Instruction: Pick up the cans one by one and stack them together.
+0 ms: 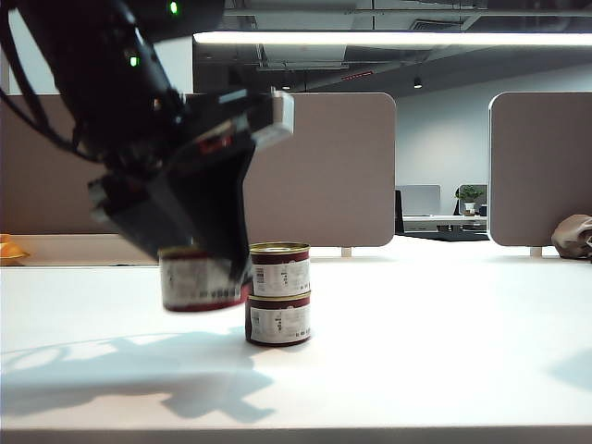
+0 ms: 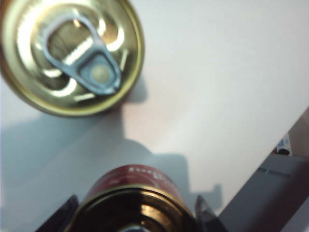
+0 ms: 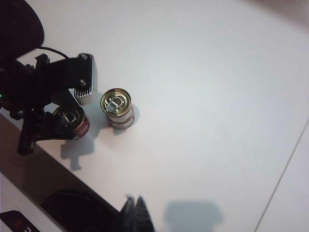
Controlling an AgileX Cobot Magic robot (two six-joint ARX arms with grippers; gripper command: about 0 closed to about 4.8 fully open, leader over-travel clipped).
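Observation:
Two cans stand stacked mid-table, the upper can [image 1: 279,270] on the lower can [image 1: 278,321]; both are dark red with white labels. The stack's gold pull-tab lid [image 2: 72,53] [image 3: 117,102] faces up. A third can [image 1: 194,282] [image 2: 136,180] [image 3: 73,123] hangs off the table just left of the stack, about level with the join between the two. My left gripper [image 1: 199,268] [image 2: 135,215] is shut on it, a dark finger [image 2: 205,216] on each side. My right gripper [image 3: 136,212] is shut and empty, hovering over bare table away from the cans.
Beige partition panels [image 1: 324,171] stand behind the white table [image 1: 444,351]. An orange object [image 1: 11,250] sits at the far left edge. The left arm's dark body [image 3: 38,92] looms beside the stack. A table edge [image 3: 285,169] runs along one side.

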